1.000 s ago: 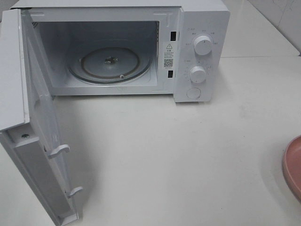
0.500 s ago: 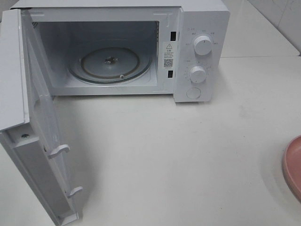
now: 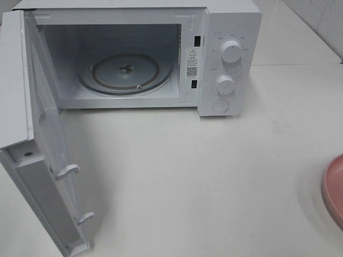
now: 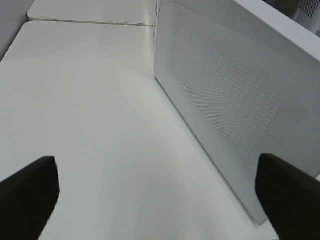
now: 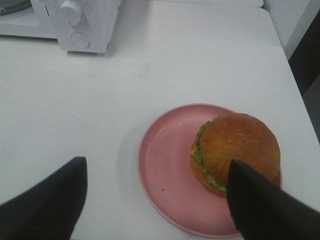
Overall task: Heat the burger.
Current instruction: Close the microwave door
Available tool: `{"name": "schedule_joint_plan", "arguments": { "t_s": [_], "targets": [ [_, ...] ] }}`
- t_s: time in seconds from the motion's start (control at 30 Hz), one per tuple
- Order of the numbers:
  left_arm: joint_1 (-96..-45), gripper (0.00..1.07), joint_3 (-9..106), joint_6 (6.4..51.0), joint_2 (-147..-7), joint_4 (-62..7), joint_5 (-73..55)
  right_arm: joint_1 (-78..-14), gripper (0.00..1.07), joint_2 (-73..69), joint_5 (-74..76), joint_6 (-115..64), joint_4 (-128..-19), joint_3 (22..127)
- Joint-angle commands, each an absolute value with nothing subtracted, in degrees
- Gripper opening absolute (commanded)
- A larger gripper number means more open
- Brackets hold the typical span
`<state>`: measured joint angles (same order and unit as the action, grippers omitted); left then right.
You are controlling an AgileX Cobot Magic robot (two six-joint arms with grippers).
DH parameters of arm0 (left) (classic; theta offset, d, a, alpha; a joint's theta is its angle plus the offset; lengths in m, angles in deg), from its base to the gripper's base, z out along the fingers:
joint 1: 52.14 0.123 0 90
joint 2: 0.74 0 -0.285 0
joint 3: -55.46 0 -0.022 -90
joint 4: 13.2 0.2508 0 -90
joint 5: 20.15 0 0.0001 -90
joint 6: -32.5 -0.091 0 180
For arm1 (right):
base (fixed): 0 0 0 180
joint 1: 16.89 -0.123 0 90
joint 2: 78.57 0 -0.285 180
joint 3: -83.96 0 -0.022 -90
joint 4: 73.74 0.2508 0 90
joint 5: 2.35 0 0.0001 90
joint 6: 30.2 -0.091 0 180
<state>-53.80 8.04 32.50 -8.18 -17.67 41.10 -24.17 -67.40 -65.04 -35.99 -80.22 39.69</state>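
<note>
The burger (image 5: 237, 147), with its golden-brown bun and green lettuce frill, sits on the far-right part of a round pink plate (image 5: 165, 170). My right gripper (image 5: 155, 167) hovers above the plate, open, its two dark fingers wide apart; one fingertip (image 5: 250, 195) overlaps the burger's near edge in the view. Nothing is held. My left gripper (image 4: 156, 162) is open and empty over bare table, next to the outer face of the microwave door (image 4: 235, 100). Neither gripper appears in the exterior high view.
The white microwave (image 3: 230, 32) stands at the back with its door (image 3: 48, 160) swung wide to the left and its glass turntable (image 3: 126, 72) bare. Only a sliver of the pink plate (image 3: 335, 187) shows at the right edge. The microwave's knobs (image 5: 72, 12) lie beyond the plate.
</note>
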Motion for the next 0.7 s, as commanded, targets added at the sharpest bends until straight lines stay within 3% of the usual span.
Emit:
{"name": "schedule_joint_plan", "arguments": {
  "t_s": [0.03, 0.23, 0.7],
  "targets": [
    [-53.63, 1.0, 7.92, 32.5, -7.38, -17.96, 41.15, -22.56, 0.76, -69.69, -64.35, -33.93, -77.98, 37.91],
    [-53.63, 1.0, 7.92, 32.5, -7.38, -17.96, 41.15, -18.32, 0.76, -72.56, -59.31, -32.27, -76.03, 35.22],
    [-53.63, 1.0, 7.92, 32.5, -7.38, -17.96, 41.15, -17.58, 0.76, -72.56, -59.31, -31.69, -75.52, 35.28]
  ]
}}
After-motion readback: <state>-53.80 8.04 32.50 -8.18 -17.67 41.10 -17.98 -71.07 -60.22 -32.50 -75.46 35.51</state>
